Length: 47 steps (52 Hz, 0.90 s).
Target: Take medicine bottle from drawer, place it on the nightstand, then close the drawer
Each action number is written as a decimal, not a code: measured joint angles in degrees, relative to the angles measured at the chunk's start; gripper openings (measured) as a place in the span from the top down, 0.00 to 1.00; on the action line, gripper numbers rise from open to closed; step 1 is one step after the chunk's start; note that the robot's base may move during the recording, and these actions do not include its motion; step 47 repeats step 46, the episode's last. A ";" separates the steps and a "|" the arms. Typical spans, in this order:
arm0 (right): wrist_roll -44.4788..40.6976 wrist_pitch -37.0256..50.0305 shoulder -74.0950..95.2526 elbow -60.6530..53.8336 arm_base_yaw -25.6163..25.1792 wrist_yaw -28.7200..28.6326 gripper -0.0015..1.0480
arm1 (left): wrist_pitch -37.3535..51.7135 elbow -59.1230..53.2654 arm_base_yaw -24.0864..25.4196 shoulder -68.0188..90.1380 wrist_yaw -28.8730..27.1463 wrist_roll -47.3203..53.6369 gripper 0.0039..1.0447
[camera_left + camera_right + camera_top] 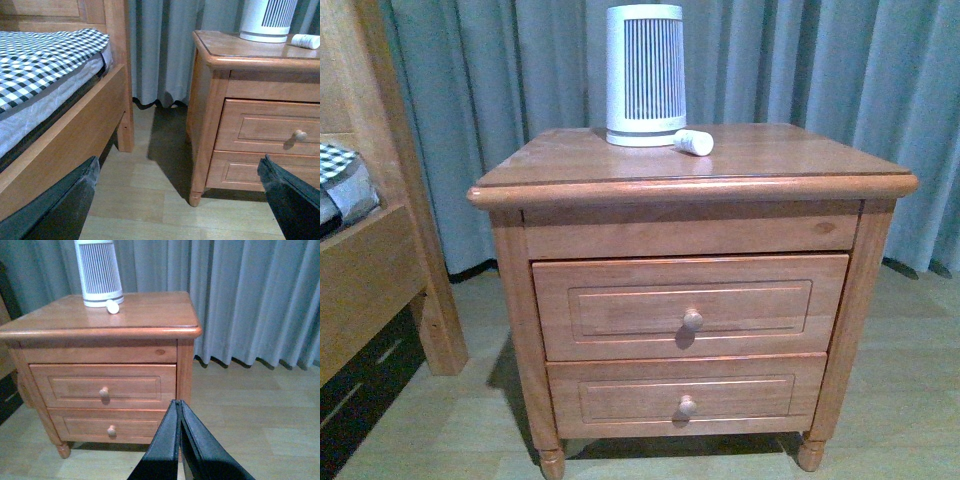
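Observation:
The medicine bottle (693, 142) lies on its side on top of the nightstand (790, 158), just in front of the white slatted appliance. It also shows in the left wrist view (306, 41) and the right wrist view (113, 306). The drawer (620, 306), the taller upper one, is shut flush, with its knob (692, 320) facing me. My left gripper (178, 165) is open and empty, low over the floor, left of the nightstand. My right gripper (176, 403) is shut and empty, in front of the nightstand's right side. Neither arm shows in the front view.
A white slatted appliance (645, 70) stands at the back of the nightstand top. The shallower lower drawer (685, 396) is shut. A wooden bed frame (380, 260) with a checked mattress (40, 55) stands to the left. A grey curtain (250, 295) hangs behind.

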 joint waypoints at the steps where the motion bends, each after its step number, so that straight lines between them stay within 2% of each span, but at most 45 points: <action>1: -0.09 0.22 -0.55 -1.05 0.00 0.00 0.97 | 0.00 0.00 0.00 0.00 0.00 0.00 0.06; 7: -0.66 0.96 -5.11 -6.64 0.00 0.00 0.97 | 0.00 0.00 0.00 0.00 -0.02 0.00 0.06; 23: -1.07 1.14 -5.86 -6.75 0.00 0.15 0.97 | -0.02 0.00 0.00 0.00 0.00 0.00 0.06; 46: -1.09 1.14 -5.86 -6.75 0.00 0.15 0.22 | -0.02 0.00 0.00 0.00 0.00 0.00 0.06; 47: -1.09 1.14 -5.86 -6.75 0.00 0.15 0.22 | -0.02 0.00 0.00 0.00 0.00 0.00 0.06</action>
